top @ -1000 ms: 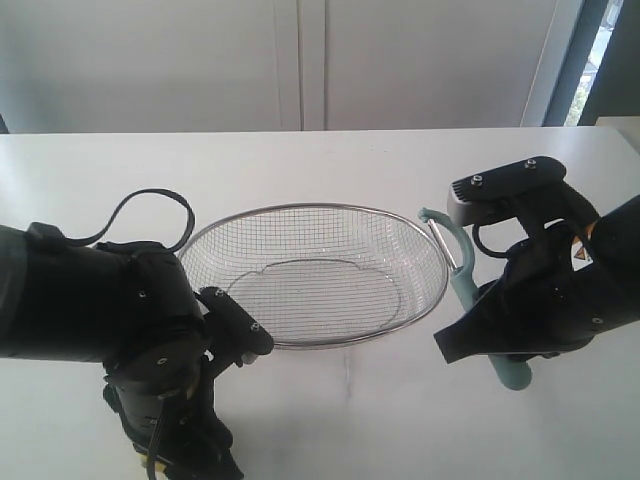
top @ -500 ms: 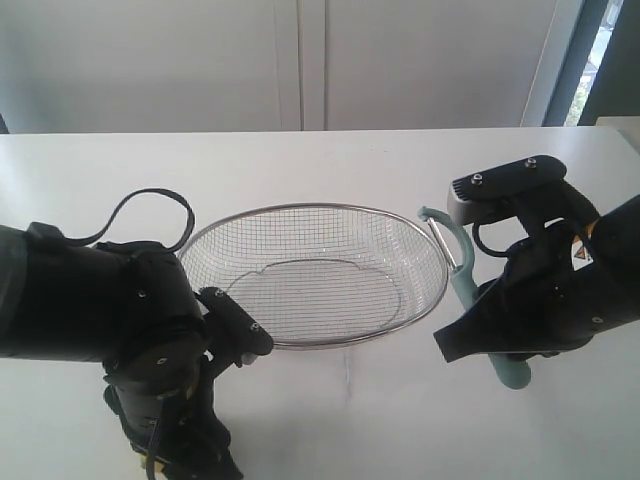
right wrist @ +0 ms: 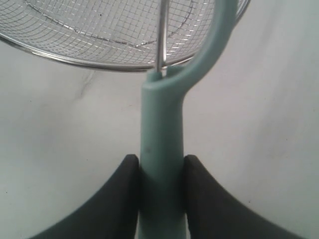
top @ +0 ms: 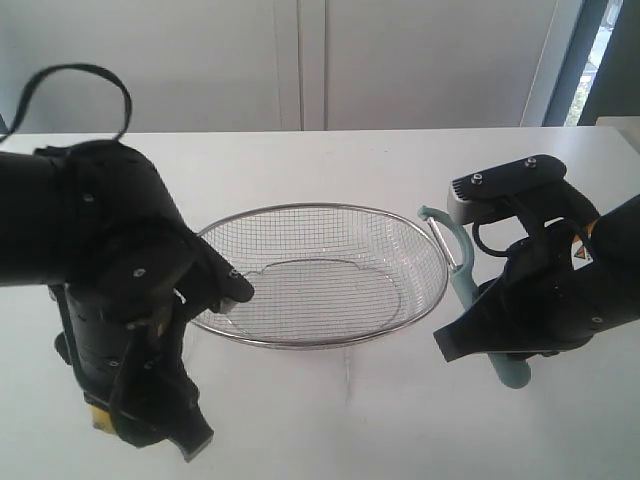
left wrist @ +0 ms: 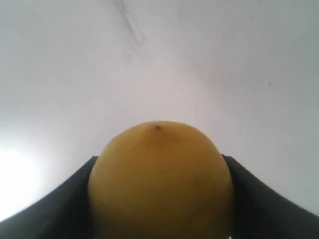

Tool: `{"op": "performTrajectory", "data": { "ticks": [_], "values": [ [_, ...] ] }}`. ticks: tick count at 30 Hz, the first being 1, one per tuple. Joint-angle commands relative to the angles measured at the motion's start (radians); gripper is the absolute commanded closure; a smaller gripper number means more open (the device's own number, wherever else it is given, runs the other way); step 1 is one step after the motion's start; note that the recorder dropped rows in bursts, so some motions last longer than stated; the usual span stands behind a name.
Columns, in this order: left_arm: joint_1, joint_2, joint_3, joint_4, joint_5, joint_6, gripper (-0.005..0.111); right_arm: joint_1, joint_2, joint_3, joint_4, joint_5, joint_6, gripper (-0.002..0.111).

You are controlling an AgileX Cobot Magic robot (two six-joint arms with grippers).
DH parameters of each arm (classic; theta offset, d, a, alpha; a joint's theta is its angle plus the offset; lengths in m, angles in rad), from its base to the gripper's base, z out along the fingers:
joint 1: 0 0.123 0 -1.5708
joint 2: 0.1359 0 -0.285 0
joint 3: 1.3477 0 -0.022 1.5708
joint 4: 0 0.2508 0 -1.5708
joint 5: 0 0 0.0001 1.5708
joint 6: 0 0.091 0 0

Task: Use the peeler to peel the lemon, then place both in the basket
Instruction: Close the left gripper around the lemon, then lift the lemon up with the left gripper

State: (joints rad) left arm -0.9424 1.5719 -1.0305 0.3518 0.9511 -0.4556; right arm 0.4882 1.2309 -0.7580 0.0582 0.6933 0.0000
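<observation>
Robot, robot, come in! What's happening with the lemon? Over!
Left jaws shut on lemon. Right jaws shut on peeler. Basket empty, nothing blocking it. Over.

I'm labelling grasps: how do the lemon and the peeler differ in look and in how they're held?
The lemon is round and yellow; the peeler is slim, pale teal, with a metal blade. The lemon fills the wide-spread fingers of the left gripper; the peeler's narrow handle is pinched between the close-set fingers of the right gripper. Both are gripped and outside the basket.
</observation>
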Motion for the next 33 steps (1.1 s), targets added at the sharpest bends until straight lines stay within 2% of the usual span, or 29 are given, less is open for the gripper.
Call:
{"op": "performTrajectory", "data": {
  "ticks": [1,8,13,17,25,33],
  "values": [
    [-0.008,-0.062,-0.030,-0.004,0.135,0.080,0.090,-0.001,-0.008,0.001,-0.007,-0.011,0.000,0.108],
    [-0.008,-0.144,-0.030,0.018,0.270,0.222,0.090,-0.001,-0.008,0.001,-0.007,-0.013,0.000,0.108],
    [-0.008,-0.227,-0.005,0.100,0.270,0.248,0.093,-0.001,-0.008,0.001,-0.007,-0.016,0.000,0.108],
    [-0.008,-0.331,0.059,0.137,0.270,0.254,0.106,-0.001,-0.008,0.001,-0.007,-0.024,0.000,0.108],
    [-0.008,-0.563,0.153,0.262,0.270,0.238,0.107,-0.001,-0.008,0.001,-0.007,-0.028,0.000,0.108],
    [-0.008,-0.629,0.157,0.282,0.270,0.210,0.107,-0.001,-0.008,0.001,-0.007,-0.028,0.000,0.108]
  ]
}}
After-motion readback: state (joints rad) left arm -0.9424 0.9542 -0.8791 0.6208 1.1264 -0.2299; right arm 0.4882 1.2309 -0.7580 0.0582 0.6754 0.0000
